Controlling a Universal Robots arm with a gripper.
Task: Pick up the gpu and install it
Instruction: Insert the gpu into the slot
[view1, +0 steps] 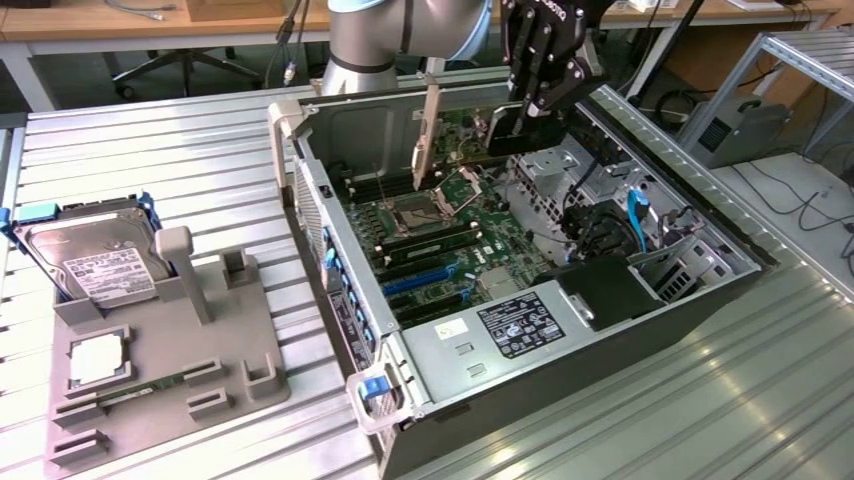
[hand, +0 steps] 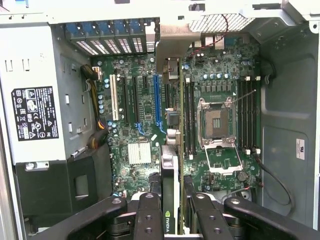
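In the exterior view the gripper (view1: 523, 112) is seen over the end of the open case (view1: 314, 190) nearest the arm's base. Its jaws are drawn partly in and pinched on the gpu (view1: 514, 135). The gpu hangs as a dark slab under the fingertips, carried on edge above the board (view1: 454, 245) and apart from it. A pale upright strip (view1: 427, 130) stands near it toward the exterior view's left. It may be the gpu's bracket, though no join between them can be made out. The open socket (view1: 427, 215) lies on the board near the gpu. The labelled supply (view1: 514, 325) fills the opposite end of the case, and blue cables (view1: 638, 225) are seen along the exterior view's right. Outside the case, on the exterior view's left, a drive (view1: 87, 255) is stood in a grey holder (view1: 174, 360).

In the wrist view the gpu (hand: 170, 170) is seen edge-on, gripped from both sides by the inner fingers (hand: 148, 215), with a green logo on its edge. Its long axis is laid parallel with the slots. Its line falls just beside the blue slot (hand: 157, 100), between that slot and the nearest memory bank (hand: 189, 117). A pale heat sink (hand: 139, 152) sits beside its middle, and the socket (hand: 216, 122) is found beyond the memory bank.
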